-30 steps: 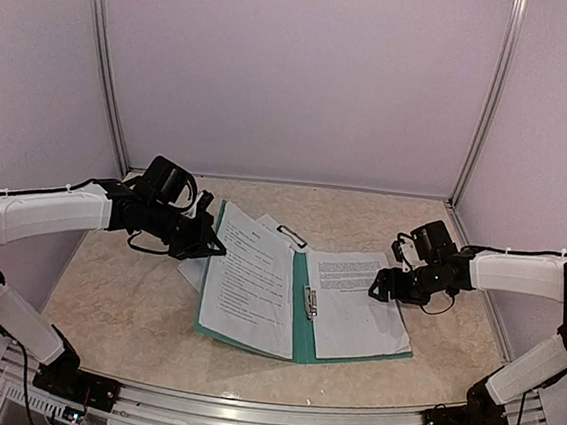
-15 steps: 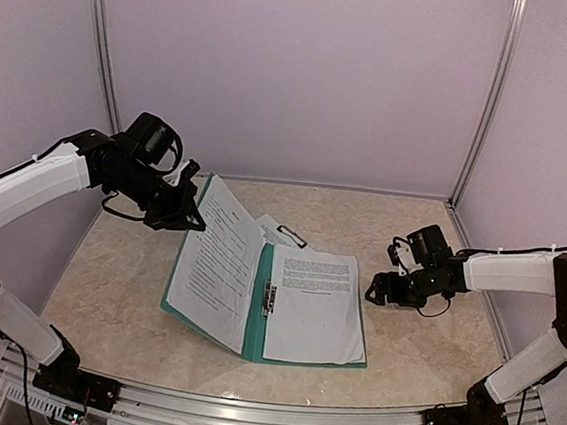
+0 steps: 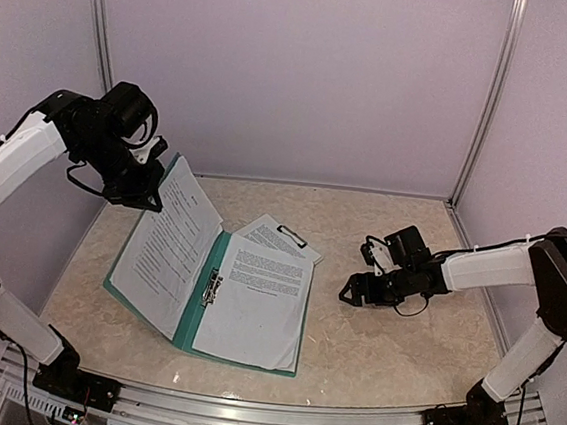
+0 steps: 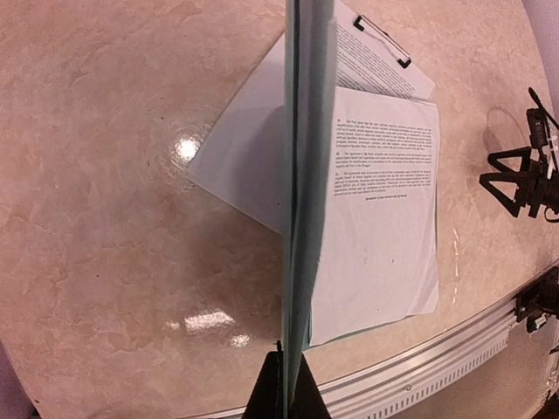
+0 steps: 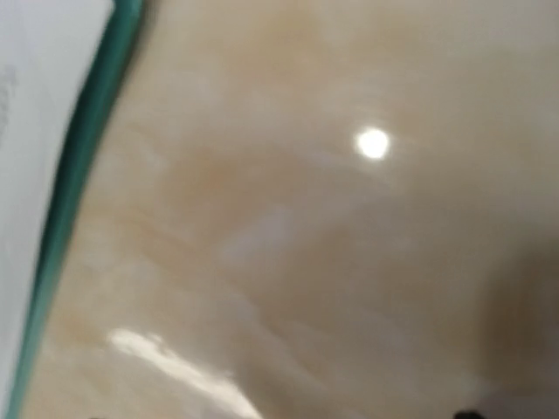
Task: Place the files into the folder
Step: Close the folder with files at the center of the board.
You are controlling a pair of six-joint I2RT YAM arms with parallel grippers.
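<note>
left gripper (image 3: 150, 198) pinches the raised left cover of the open teal folder (image 3: 191, 320), files (image 3: 254, 305) on both halves. right gripper (image 3: 349, 291), fingers apart, sits near its right edge.

The beige marbled table (image 3: 380, 352) carried the folder (image 3: 190, 319), opened out, with its right half flat on the surface near the front rail (image 3: 274, 414) and its left cover raised off it. A pale clipboard (image 4: 231, 161) lay flat just behind, partly tucked beneath the folder, its clip end farthest from the rail.
</note>
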